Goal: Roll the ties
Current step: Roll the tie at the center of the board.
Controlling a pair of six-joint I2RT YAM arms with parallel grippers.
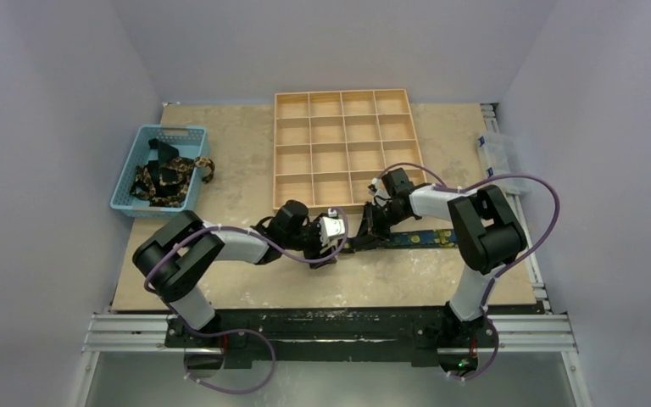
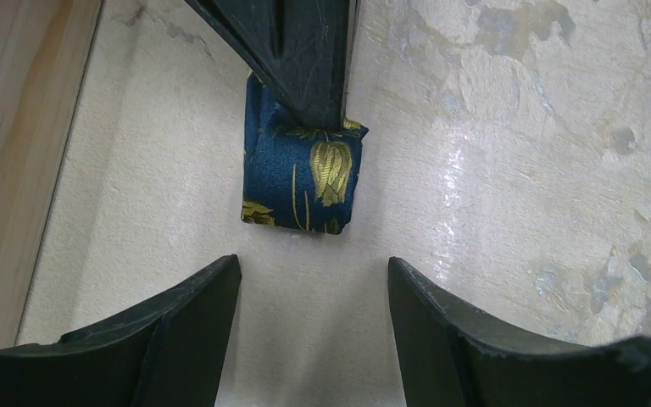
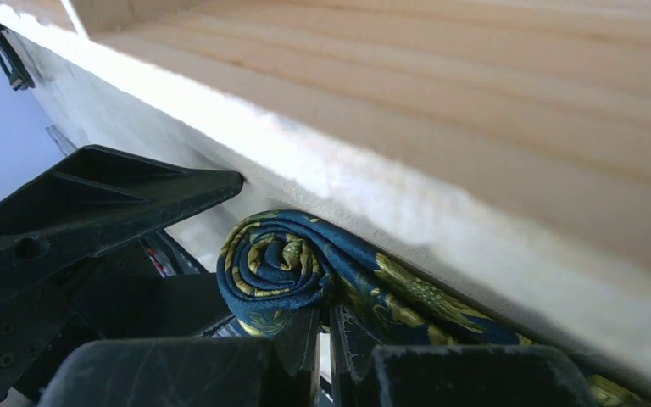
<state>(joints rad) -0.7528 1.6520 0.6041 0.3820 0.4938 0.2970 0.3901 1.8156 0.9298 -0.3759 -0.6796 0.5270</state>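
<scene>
Both arms bend low over mid table point(image 1: 220, 280). R claw point(image 3: 325, 331) pinches the rolled end of the tie point(image 2: 301, 182). L claw point(image 2: 314, 275) is wide open, just beside it.

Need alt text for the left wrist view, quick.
A rolled blue, gold-flowered tie lies on the pale table, its far end gripped by the right gripper. The open left gripper faces it, not touching; a wooden tray runs along the left.

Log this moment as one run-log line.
tie: partly rolled | right jaws: shut on tie | left jaws: open, facing roll
</scene>
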